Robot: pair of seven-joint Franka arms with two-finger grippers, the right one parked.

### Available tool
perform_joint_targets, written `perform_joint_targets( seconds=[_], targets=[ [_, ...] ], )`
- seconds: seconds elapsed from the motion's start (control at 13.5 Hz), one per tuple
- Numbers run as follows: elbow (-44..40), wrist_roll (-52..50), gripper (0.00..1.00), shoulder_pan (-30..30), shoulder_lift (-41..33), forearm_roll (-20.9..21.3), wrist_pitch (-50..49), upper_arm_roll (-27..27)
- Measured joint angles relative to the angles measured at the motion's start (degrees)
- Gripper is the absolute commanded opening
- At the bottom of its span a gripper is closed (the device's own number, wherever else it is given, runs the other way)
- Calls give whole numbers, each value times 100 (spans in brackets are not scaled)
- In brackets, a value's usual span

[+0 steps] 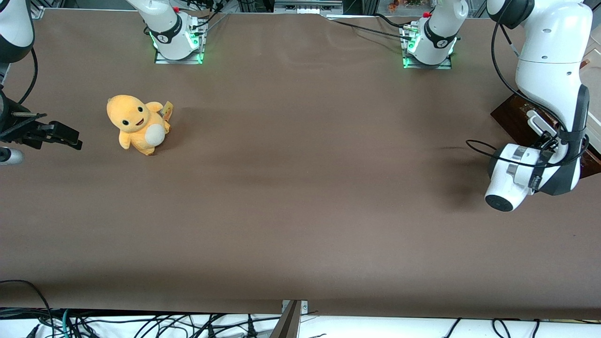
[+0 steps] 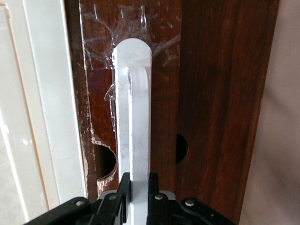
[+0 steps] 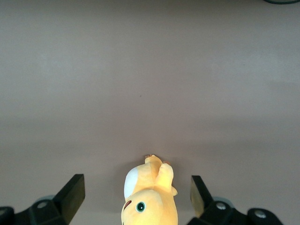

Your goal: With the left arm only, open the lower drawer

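Left arm [image 1: 549, 94] stands at the working arm's end of the table [image 1: 300, 211], upper links rising out of frame, forearm dropping down and folding at the wrist so the white wrist housing sits well above the tabletop. A black cable [image 1: 504, 80] loops along the arm and trails past the wrist.

Gripper [image 2: 138, 187] points at the drawer front; in the front view the wrist hides it. Wrist view: the two black fingers [image 2: 123, 187] sit either side of the white bar handle [image 2: 133, 122] and press against it, clamped on the handle well away from the rounded end in view.

Lower drawer [image 2: 211, 103]: dark reddish-brown wood front, seen close up in the wrist view, with clear tape over the wood around the handle's rounded end and chipped wood along one edge. Cream-white cabinet frame [image 2: 47, 108] runs alongside the drawer front. From the front camera only a corner of the dark wood [image 1: 512, 117] shows, at the table edge beside the arm. How far the drawer stands out of the cabinet cannot be told.

Orange plush toy [image 1: 137, 123] sits on the table toward the parked arm's end, well apart from the drawer
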State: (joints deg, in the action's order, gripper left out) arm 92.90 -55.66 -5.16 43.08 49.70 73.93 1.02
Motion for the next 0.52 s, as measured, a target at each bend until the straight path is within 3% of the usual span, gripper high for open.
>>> perform_joint_targets(
  seconds=[0.52],
  targets=[
    [-66,-3,16,263,0,-3,-2,7]
  ],
)
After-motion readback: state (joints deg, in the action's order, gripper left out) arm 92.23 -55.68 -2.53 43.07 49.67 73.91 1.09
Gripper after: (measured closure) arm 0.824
